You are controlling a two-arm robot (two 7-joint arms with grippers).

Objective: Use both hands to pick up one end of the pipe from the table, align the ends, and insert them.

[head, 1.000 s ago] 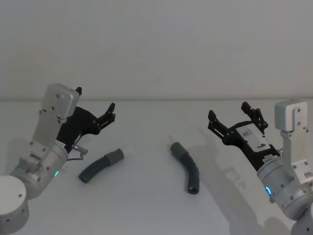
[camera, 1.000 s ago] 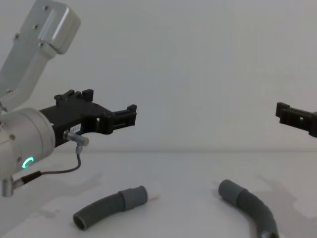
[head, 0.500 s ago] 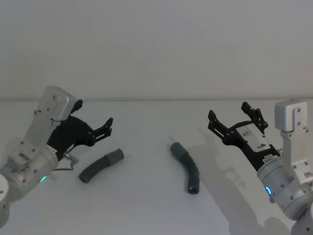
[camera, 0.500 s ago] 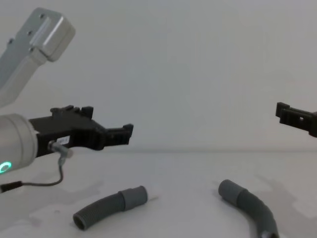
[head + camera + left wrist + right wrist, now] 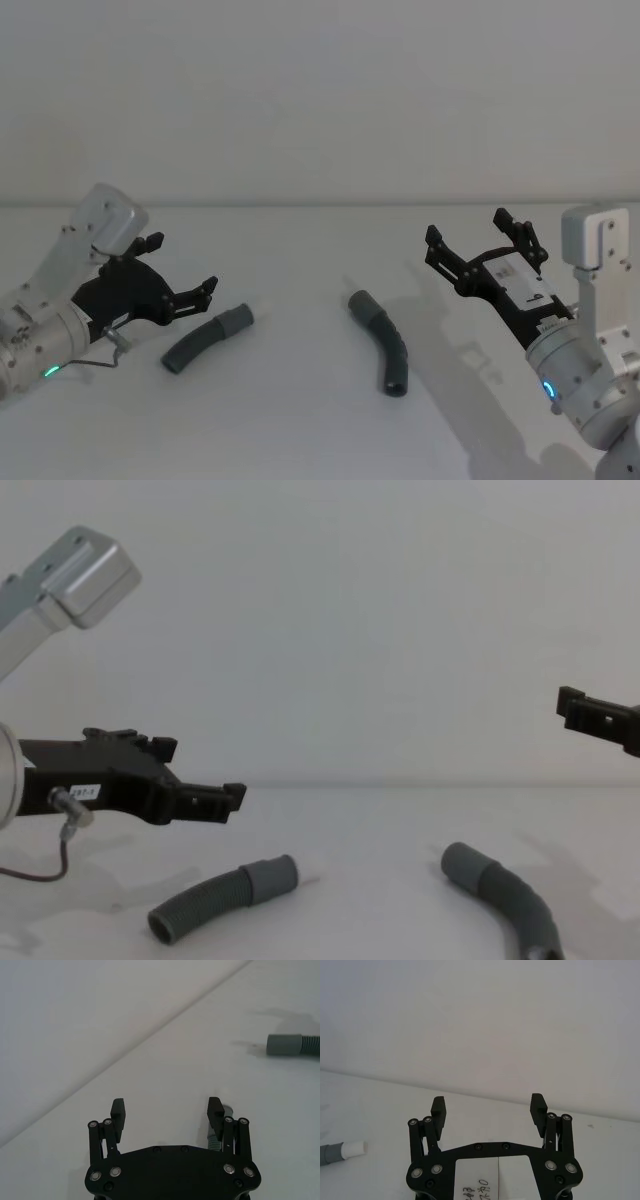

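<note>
Left hose & right hose lie apart on table. Left end effector, jaws spread, hangs low near left hose's cuff, prob. lining up a grab; right end effector, also spread, hovers farther off.

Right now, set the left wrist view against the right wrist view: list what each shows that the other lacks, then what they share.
Left wrist view: the left tool, open, a stretch of corrugated hose just behind one finger, and the plain grey cuff of the other hose piece lying farther off.
Right wrist view: the right tool, open, a white label on its body, and the white-tipped cuff.
Both: the white table, a pale wall behind, and an open tool holding nothing.
</note>
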